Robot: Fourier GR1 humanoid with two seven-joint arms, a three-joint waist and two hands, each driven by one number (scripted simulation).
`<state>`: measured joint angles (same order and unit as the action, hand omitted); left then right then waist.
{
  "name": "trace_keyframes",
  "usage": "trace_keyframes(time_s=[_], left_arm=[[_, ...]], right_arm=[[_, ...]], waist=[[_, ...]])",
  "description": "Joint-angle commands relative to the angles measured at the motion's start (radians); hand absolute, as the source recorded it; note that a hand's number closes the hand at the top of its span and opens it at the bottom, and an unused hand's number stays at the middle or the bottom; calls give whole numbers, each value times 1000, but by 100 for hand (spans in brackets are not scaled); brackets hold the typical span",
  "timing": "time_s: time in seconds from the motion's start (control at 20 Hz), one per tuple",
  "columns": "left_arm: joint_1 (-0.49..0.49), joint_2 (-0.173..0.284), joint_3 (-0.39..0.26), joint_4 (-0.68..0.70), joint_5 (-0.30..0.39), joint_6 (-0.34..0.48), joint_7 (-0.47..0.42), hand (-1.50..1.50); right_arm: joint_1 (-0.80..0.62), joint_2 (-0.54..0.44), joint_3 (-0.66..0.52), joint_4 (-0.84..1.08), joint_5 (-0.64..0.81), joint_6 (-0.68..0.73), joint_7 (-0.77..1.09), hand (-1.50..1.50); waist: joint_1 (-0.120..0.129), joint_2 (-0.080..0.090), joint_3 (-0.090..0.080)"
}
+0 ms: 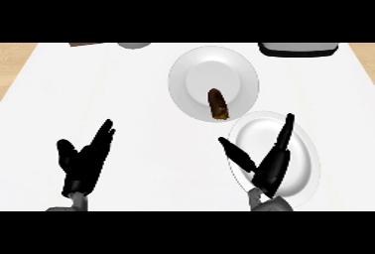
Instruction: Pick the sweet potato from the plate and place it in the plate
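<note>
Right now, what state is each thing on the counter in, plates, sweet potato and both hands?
Sweet potato: lying on the far plate, near its front edge, not held.
Far plate: holds the sweet potato.
Near plate: nothing on it, partly under the right hand.
Right hand: open, fingers straight, over the near plate.
Left hand: open, holding nothing.

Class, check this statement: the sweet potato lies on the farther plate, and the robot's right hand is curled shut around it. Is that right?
Not quite. The sweet potato does lie on the farther plate, but the right hand is open above the nearer plate, holding nothing. The head view shows this.
</note>
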<state>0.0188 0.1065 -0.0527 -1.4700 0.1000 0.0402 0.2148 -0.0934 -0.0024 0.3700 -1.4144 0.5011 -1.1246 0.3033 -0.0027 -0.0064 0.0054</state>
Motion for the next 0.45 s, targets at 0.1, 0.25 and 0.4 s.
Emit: trace_keyframes(time_s=[0.1,0.25,0.4], left_arm=[[32,-30,-29,-8,-25,9,14,0],[2,-31,-4,33,-11,2,8,0],[-22,-44,-10,69,-40,20,-1,0]], right_arm=[[118,2,127,-88,197,-29,185,-150],[233,2,153,-151,235,-32,167,-150],[225,2,132,-193,279,22,218,-150]], waist=[[2,5,-6],[-1,5,-6],[-1,6,-6]])
